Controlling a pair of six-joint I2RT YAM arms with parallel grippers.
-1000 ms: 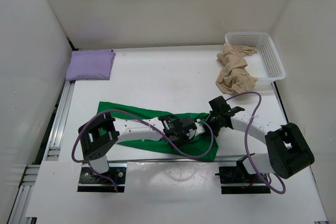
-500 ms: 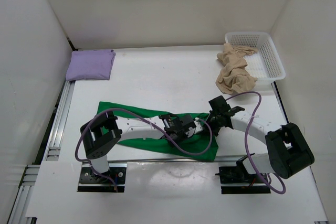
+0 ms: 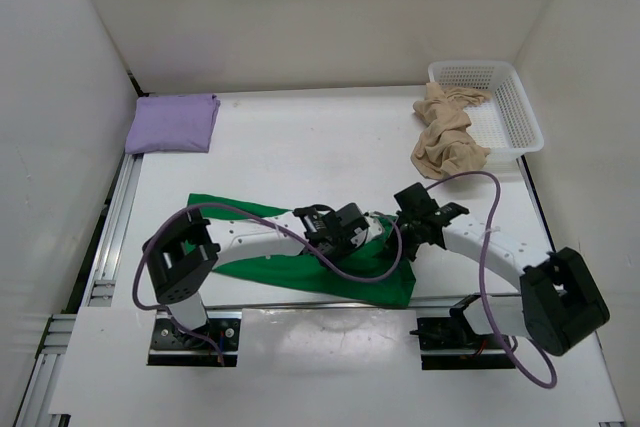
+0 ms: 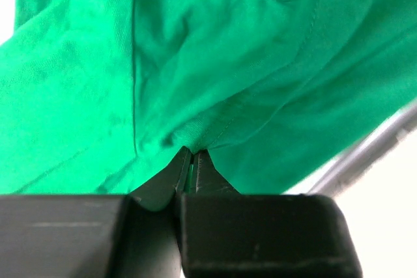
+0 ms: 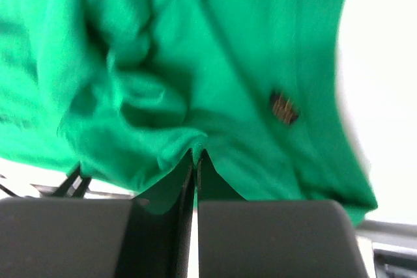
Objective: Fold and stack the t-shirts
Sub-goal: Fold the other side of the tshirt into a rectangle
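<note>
White desk [image 3: 300, 152], matte, boxed in by plain white walls [image 3: 300, 17] on the left, back and right; an aluminium rail [image 3: 108, 242] runs along its left edge. The green t-shirt [image 3: 290, 273] lies bunched along the near edge of the desk, in front of both arm bases, spreading from left of centre across to the right arm. Left gripper [image 4: 192, 154] is closed tight on a pinched fold of the green cloth, fingertips together with fabric gathered at the tips. Right gripper [image 5: 194, 155] is the same, jaws pressed together on another pucker of the same shirt; that view is slightly blurred. In the top view the two grippers sit near each other over the shirt's right part. The lavender t-shirt [image 3: 173, 123] lies folded flat at the far left corner. The beige t-shirt [image 3: 447, 137] is crumpled at the far right, draped over the edge of a white mesh basket [image 3: 527, 119] and down onto the desk.
</note>
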